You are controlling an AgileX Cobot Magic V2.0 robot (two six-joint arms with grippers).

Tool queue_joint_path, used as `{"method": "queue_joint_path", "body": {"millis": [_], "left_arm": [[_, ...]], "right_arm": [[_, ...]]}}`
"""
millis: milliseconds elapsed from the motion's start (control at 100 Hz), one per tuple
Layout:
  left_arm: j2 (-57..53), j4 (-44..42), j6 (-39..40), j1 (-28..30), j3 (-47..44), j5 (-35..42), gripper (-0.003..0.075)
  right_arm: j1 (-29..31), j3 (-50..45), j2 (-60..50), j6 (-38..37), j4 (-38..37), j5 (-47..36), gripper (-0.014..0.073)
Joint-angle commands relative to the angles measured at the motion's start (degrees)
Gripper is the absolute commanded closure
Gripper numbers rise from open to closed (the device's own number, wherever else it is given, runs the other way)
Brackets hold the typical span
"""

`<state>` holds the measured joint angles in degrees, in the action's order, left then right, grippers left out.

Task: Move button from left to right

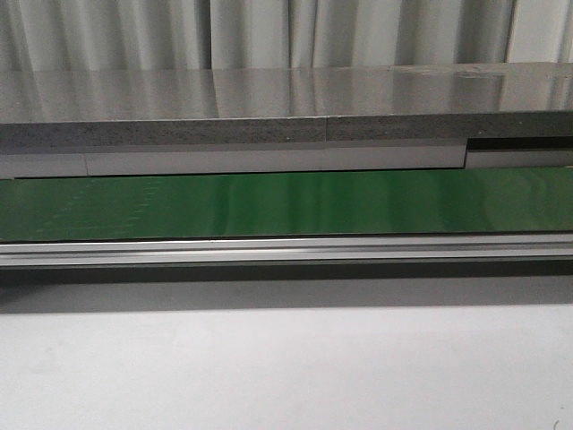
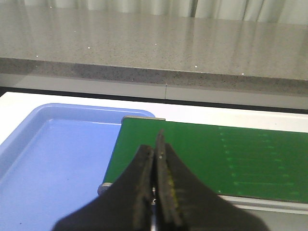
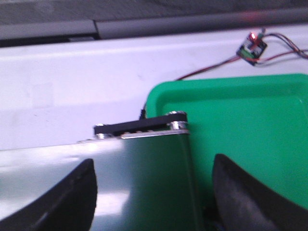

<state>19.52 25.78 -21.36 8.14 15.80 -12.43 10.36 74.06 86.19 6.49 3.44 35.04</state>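
The button is out of view in all three views. My left gripper [image 2: 156, 144] is shut with nothing between its fingers and hangs over the left end of the green conveyor belt [image 2: 216, 159], next to a light blue tray [image 2: 53, 163] that holds nothing I can see. My right gripper [image 3: 154, 175] is open and empty above the right end of the belt [image 3: 144, 173], at the edge of a green tray [image 3: 250, 120]. Neither gripper shows in the front view, where the belt [image 1: 286, 204] carries nothing.
A grey stone counter [image 1: 269, 94] runs behind the belt, with curtains beyond it. An aluminium rail [image 1: 286, 249] edges the belt's near side, and white table [image 1: 286, 367] lies in front. A small circuit board [image 3: 252, 48] with red wires lies behind the green tray.
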Motion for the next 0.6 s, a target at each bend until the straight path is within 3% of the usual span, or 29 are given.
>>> {"method": "queue_joint_path", "body": {"millis": [0, 330, 590], "left_arm": [[0.31, 0.86, 0.15, -0.32, 1.72, 4.15, 0.0741], [0.31, 0.86, 0.15, -0.32, 1.72, 4.15, 0.0741], [0.31, 0.86, 0.15, -0.32, 1.72, 4.15, 0.0741]], "right_arm": [[-2.33, -0.94, -6.95, -0.17, 0.91, -4.4, 0.0085], [-12.08, -21.84, -29.28, -0.17, 1.08, -17.35, 0.0085], [-13.32, -37.83, -49.35, -0.17, 1.16, -20.91, 0.0085]]}}
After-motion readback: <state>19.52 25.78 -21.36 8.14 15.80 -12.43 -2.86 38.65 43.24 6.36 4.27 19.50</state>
